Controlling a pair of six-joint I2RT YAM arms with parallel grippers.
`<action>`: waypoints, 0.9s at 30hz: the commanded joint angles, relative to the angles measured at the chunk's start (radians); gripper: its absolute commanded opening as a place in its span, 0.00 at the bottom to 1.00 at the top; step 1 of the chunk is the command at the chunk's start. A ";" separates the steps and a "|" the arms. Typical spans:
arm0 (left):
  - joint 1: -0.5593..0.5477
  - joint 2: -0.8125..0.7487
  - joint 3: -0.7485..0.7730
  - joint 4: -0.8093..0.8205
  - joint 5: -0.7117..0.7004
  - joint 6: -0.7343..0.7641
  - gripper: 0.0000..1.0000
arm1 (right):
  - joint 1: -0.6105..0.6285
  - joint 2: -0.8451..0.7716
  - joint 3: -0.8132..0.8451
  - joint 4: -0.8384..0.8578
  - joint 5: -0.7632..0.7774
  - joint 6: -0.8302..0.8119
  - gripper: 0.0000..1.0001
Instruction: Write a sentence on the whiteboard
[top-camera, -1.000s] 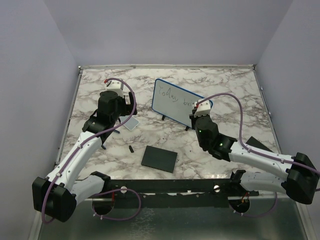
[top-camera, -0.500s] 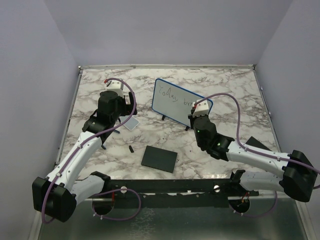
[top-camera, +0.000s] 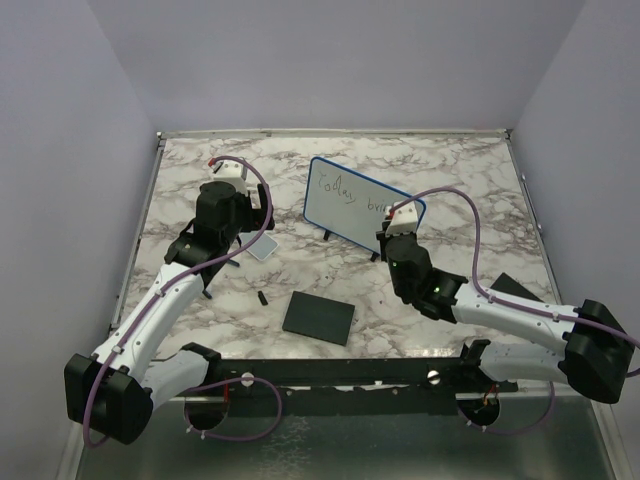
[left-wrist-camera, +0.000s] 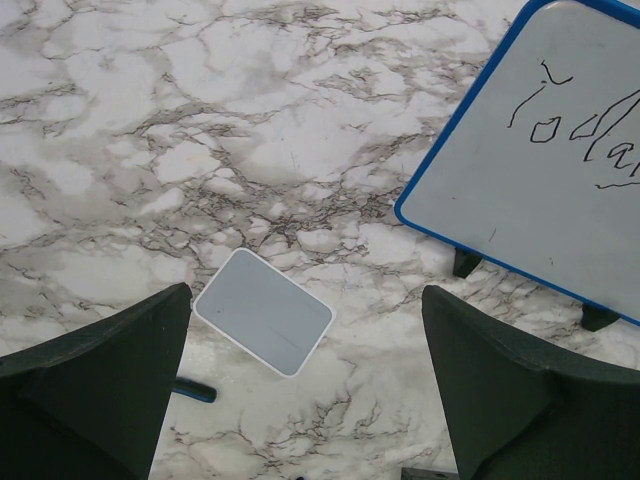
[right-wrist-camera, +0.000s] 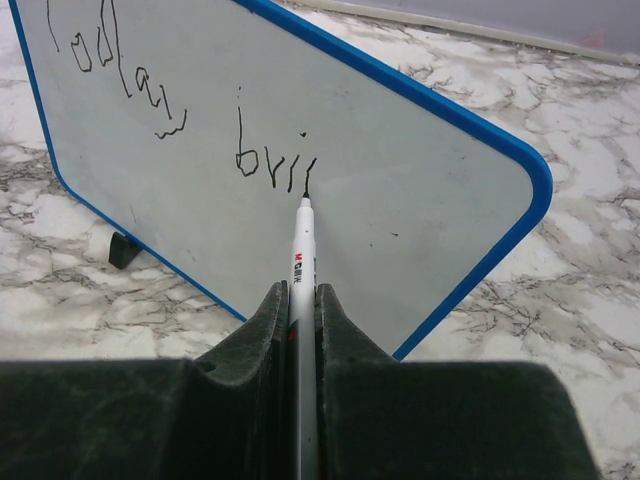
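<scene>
Sentence (right-wrist-camera: 240, 160) stands unfinished at "Today bri": thin dark strokes on the smooth, round-cornered, blue-rimmed whiteboard (top-camera: 350, 212), propped on black feet mid-tabletop (top-camera: 450, 170), which is veined marble. Right end effector (right-wrist-camera: 300, 295) clamps a slim white marker (right-wrist-camera: 302, 260), its tip at the last stroke. The next letter likely calls for light, steady pressure. Left end effector (left-wrist-camera: 305, 295) gapes wide and empty above a pale rounded tile (left-wrist-camera: 264, 325).

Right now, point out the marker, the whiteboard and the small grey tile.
marker (right-wrist-camera: 303, 262): right wrist view, on its white barrel below the tip.
whiteboard (right-wrist-camera: 400, 150): right wrist view, on the bare white face right of the writing.
small grey tile (left-wrist-camera: 265, 312): left wrist view, on the centre of its flat face.
</scene>
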 joint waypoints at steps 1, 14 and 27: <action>-0.009 -0.008 -0.011 0.014 0.022 -0.001 0.99 | 0.002 0.005 -0.018 -0.025 0.022 0.033 0.00; -0.008 -0.011 -0.011 0.014 0.020 -0.001 0.99 | 0.002 -0.007 -0.003 0.031 0.032 -0.027 0.00; -0.008 -0.011 -0.011 0.015 0.019 -0.001 0.99 | 0.002 -0.032 0.000 0.052 0.056 -0.067 0.00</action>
